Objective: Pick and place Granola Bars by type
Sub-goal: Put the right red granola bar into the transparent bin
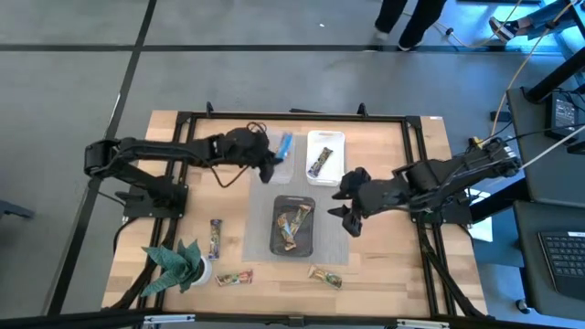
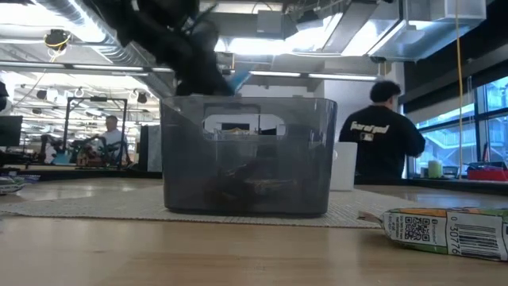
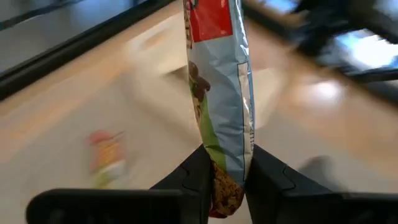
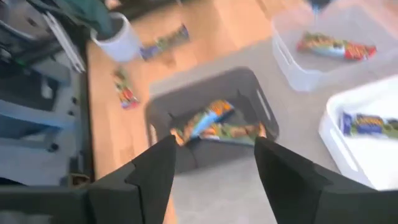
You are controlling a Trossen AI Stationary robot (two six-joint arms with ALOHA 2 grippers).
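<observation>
On the wooden counter (image 1: 384, 265) stand three trays on a pale mat: a dark grey one (image 1: 294, 226) at the middle, a white one (image 1: 324, 153) beyond it, and a clear one (image 1: 280, 161) beside the white. The left gripper (image 1: 271, 165) hangs over the clear tray with its fingers (image 3: 193, 177) clenched on one bar with a blue, red and green wrapper (image 3: 219, 87), held by its lower end and standing upright between them. The right gripper (image 1: 350, 216) hovers just beside the dark tray, its fingers (image 4: 155, 171) spread apart and empty. The dark tray holds at least two granola bars (image 4: 214, 124), though the exact count is hard to tell; the white tray holds one (image 1: 319, 163). Three more bars lie loose on the counter: one (image 1: 216, 238) near the potted green plant (image 1: 178, 267), one (image 1: 234, 277) just beside the pot, and one (image 1: 324, 276) at the near edge in front of the dark tray.
</observation>
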